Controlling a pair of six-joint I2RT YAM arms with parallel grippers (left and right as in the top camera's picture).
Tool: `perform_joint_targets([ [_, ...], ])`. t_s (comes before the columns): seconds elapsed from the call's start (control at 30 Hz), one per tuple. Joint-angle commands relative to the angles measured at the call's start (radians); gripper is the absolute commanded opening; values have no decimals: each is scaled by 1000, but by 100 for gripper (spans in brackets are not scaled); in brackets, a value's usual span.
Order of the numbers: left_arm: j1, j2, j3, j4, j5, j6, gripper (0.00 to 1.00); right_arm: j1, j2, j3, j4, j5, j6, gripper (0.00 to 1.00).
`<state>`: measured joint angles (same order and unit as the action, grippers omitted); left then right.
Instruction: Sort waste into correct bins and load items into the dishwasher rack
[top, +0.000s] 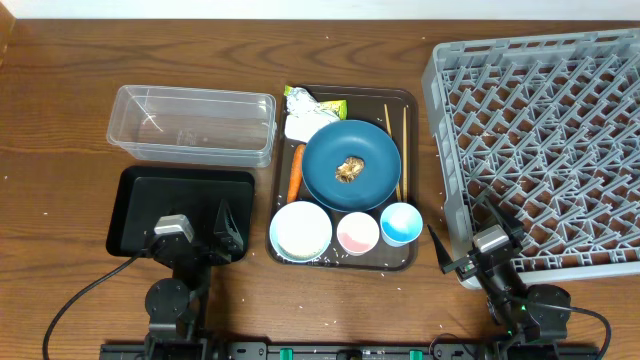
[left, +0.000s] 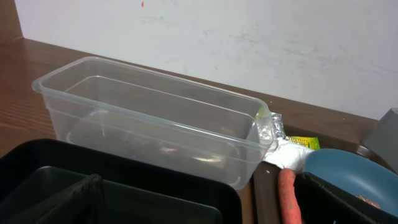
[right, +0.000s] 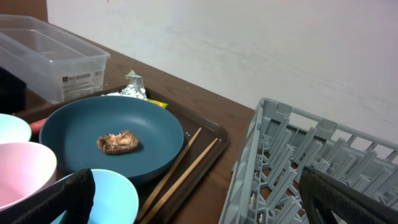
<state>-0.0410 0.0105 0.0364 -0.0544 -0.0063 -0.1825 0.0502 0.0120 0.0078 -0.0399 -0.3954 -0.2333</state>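
Note:
On the brown serving tray (top: 410, 255) lies a dark-blue plate (top: 365, 150) with a brown food lump (top: 350, 170) on it. Beside the plate are an orange carrot stick (top: 295, 172), a crumpled wrapper (top: 304, 112) and wooden chopsticks (top: 403, 140). In front stand a white bowl (top: 300, 230), a pink cup (top: 357, 233) and a blue cup (top: 401, 223). The clear tub (top: 190, 125) and black tray (top: 150, 195) lie to the left, the grey rack (top: 545, 140) to the right. My left gripper (top: 195, 228) hangs open over the black tray. My right gripper (top: 470, 232) stands open between blue cup and rack.
In the left wrist view the clear tub (left: 155, 124) fills the middle, with the carrot stick (left: 289, 199) at lower right. The right wrist view shows the plate (right: 112, 134), the chopsticks (right: 186, 165) and the rack's wall (right: 249, 168) close by. A white wall runs behind the table.

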Motion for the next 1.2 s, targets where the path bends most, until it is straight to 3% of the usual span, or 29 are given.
perform_joint_targets([
  [0.0,2,-6,-32,-15,-4,6,98,2,-5,-2,-3,2,16,99],
  [0.4,2,-6,-32,0,11,5,98,2,-5,-2,-2,2,16,99],
  [0.67,2,-6,-30,34,259,5,98,2,-5,-2,49,-46,19,99],
  [0.87,2,-5,68,96,307,3,98,2,-5,78,96,-108,197,99],
  [0.97,2,29,165,40,301,2,98,2,3,159,8,-106,211,99],
  [1.17,2,238,459,-262,328,-51,98,2,154,417,-227,-90,211,99],
])
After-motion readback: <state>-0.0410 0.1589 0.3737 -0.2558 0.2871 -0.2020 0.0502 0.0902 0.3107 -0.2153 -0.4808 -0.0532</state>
